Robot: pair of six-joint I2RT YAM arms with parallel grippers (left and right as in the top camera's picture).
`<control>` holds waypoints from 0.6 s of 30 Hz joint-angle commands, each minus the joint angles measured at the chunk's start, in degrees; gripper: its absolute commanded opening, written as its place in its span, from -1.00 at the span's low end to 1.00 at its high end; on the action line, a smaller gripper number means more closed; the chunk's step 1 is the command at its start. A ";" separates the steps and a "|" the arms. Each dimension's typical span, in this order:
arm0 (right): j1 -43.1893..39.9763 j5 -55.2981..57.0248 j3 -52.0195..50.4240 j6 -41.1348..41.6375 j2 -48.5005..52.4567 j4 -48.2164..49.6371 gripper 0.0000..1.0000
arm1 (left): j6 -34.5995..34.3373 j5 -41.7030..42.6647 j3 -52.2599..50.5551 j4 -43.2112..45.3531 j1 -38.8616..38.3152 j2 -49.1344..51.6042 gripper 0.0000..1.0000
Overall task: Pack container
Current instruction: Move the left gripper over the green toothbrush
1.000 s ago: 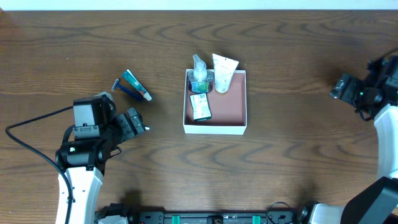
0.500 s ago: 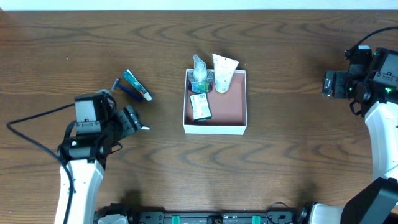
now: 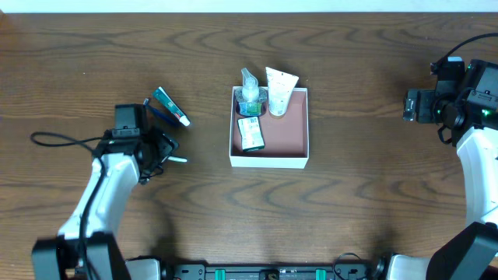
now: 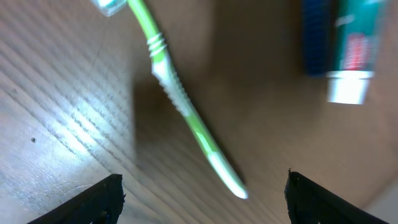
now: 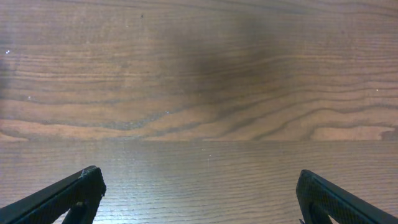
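The container (image 3: 268,162), a square shallow box with white walls and a pink-brown inside, stands at the table's middle. It holds a clear spray bottle (image 3: 250,92), a white tube (image 3: 279,90) and a small green box (image 3: 250,134). A green toothbrush (image 4: 183,106) lies on the wood just beyond my left gripper (image 4: 202,202), which is open and empty; its pale tip (image 3: 180,160) shows in the overhead view beside that gripper (image 3: 163,149). A green toothpaste tube (image 3: 170,106) and a blue razor (image 3: 159,116) lie beyond. My right gripper (image 5: 199,199) is open over bare wood, far right (image 3: 411,106).
The toothpaste tube (image 4: 356,43) and razor (image 4: 316,37) sit close together at the top right of the left wrist view. A black cable (image 3: 62,138) trails from the left arm across the table's left side.
My left arm has swung and moved up toward the toothbrush, razor and toothpaste. My right arm shifted up and left a second ago, then stayed still. The container's contents have not moved.
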 commanded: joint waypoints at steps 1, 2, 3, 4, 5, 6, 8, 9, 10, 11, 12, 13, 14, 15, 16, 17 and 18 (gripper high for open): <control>0.42 -0.44 0.33 -0.87 0.24 -0.04 0.99 | -2.75 -0.52 0.87 0.24 -0.07 4.07 0.67; 0.42 -0.46 0.33 -0.87 0.24 -0.04 0.98 | -2.73 -0.42 0.87 0.66 -0.07 5.03 0.67; 0.42 -0.46 0.33 -0.87 0.24 -0.04 0.99 | -2.73 -0.42 0.87 1.07 -0.07 5.92 0.67; 0.42 -0.46 0.33 -0.87 0.24 -0.04 0.98 | -2.71 -0.42 0.87 1.53 -0.07 6.78 0.67; 0.42 -0.44 0.33 -0.87 0.24 -0.04 0.98 | -2.71 -0.42 0.87 1.79 -0.07 6.99 0.67; 0.42 -0.44 0.33 -0.87 0.24 -0.04 0.98 | -2.69 -0.42 0.87 2.27 -0.07 7.28 0.67; 0.42 -0.46 0.33 -0.87 0.24 -0.04 0.99 | -2.69 -0.46 0.87 2.93 -0.07 7.52 0.67; 0.42 -0.44 0.33 -0.87 0.24 -0.04 0.98 | -2.69 -0.50 0.87 3.17 -0.04 7.58 0.67; 0.42 -0.44 0.33 -0.87 0.24 -0.04 0.99 | -2.67 -0.52 0.87 3.52 -0.04 7.76 0.67; 0.42 -0.44 0.33 -0.87 0.24 -0.04 0.99 | -2.67 -0.57 0.87 3.82 -0.04 7.96 0.67; 0.42 -0.44 0.33 -0.87 0.24 -0.02 0.98 | -2.62 -0.68 0.87 4.24 0.00 8.35 0.67; 0.42 -0.44 0.33 -0.87 0.24 -0.04 0.99 | -2.45 -0.68 0.87 4.81 0.11 8.79 0.67; 0.42 -0.44 0.33 -0.87 0.24 -0.04 0.99 | -2.25 -0.63 0.90 5.55 0.39 9.53 0.67; 0.42 -0.44 0.33 -0.87 0.24 -0.04 0.99 | -2.25 -0.61 1.01 5.73 0.66 10.21 0.67; 0.42 -0.46 0.33 -0.87 0.24 -0.04 0.99 | -2.25 -0.55 1.22 5.70 0.94 10.91 0.67; 0.42 -0.44 0.33 -0.87 0.24 -0.04 0.99 | -2.03 -0.22 1.51 5.66 1.25 11.96 0.67; 0.42 -0.46 0.33 -0.87 0.24 -0.04 0.99 | -1.75 0.15 1.68 5.60 1.36 12.68 0.67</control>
